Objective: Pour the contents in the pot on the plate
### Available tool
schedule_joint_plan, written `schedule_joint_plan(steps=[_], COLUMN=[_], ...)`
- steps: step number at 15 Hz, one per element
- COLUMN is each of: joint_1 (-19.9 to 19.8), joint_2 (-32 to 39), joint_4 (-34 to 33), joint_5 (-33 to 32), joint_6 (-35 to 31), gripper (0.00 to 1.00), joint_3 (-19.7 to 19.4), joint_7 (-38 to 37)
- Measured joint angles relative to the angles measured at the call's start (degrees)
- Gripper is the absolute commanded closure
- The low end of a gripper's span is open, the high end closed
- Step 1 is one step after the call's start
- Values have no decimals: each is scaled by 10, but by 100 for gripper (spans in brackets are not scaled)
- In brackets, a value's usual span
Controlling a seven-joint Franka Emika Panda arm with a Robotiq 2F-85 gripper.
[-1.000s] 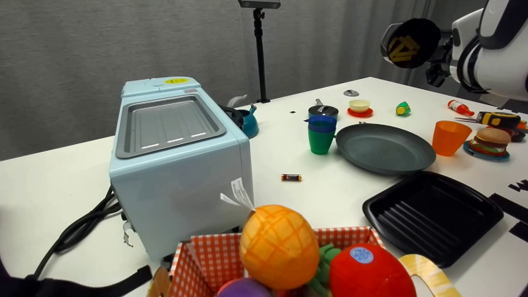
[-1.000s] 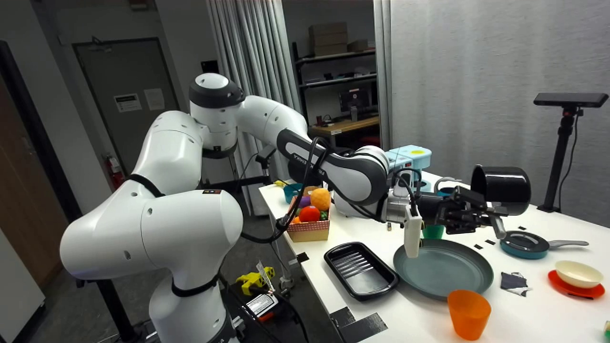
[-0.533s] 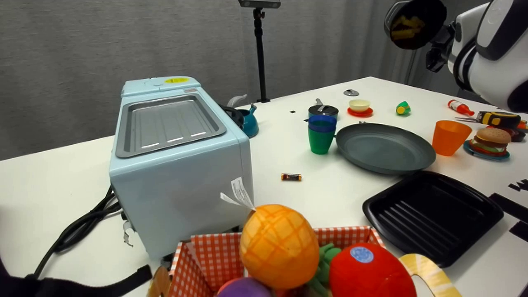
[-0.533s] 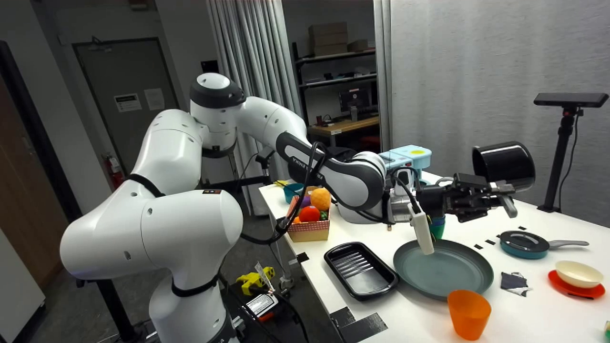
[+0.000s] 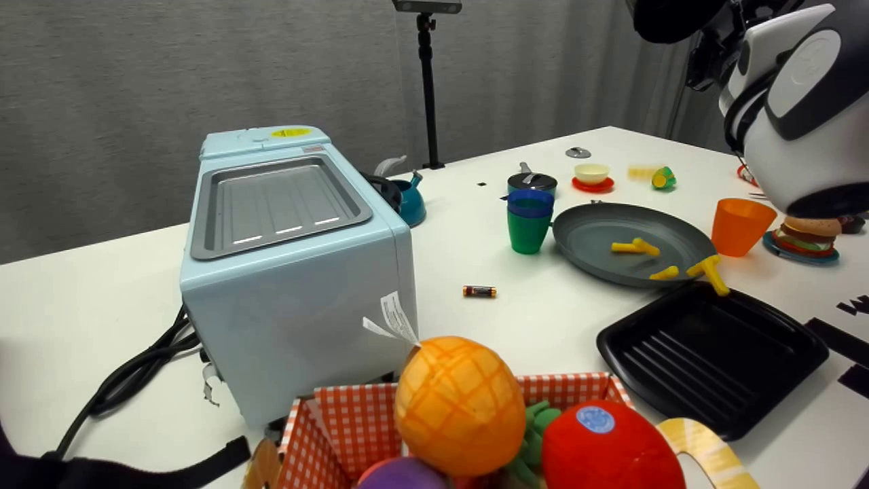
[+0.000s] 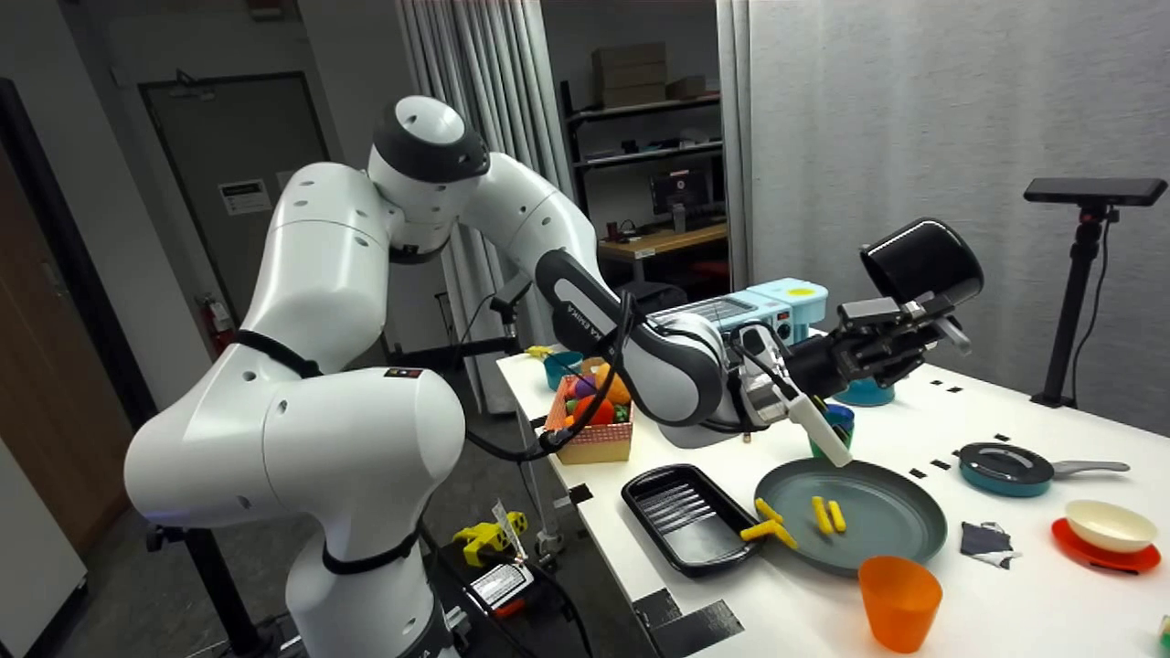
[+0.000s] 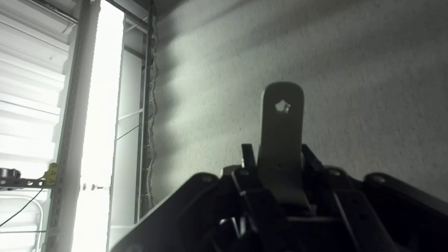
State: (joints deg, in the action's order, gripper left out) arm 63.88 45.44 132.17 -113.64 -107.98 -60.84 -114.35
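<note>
Five fries I can make out: two lie close together on the plate, and three are bunched at its rim, on the side facing the grill pan, one of them sticking out past the edge; whether that one touches the pan, I cannot tell. High above the plate's level hangs the pot, tipped over with its mouth slanting downward, its inside hidden from me. The gripper grips the pot by its handle, which pokes out, clamped between the fingers. Just beside the plate stands an orange cup, and on the plate's opposite side, a stack of blue and green cups. Past the orange cup from the plate sits a hamburger. Near the plate a cream bowl rests on a red saucer; farther off lies a green toy, with a yellow blur alongside it, too smeared to name. Well apart from the plate, a basket of toy fruit stands near a pale blue machine.
</note>
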Motion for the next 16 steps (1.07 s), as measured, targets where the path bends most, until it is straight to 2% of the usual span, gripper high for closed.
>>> schedule_joint_plan(steps=[4, 6, 8, 11, 16], joint_1=[-116, -195, -276, -399, -596], joint_2=[-88, -124, -154, -197, -268], joint_4=[0, 0, 0, -7, -46], joint_5=[-58, -89, -116, -147, -165], joint_6=[118, 145, 144, 92, -90], gripper=[91, 91, 91, 91, 91], joint_3=[128, 199, 264, 348, 461], joint_7=[22, 37, 53, 78, 119])
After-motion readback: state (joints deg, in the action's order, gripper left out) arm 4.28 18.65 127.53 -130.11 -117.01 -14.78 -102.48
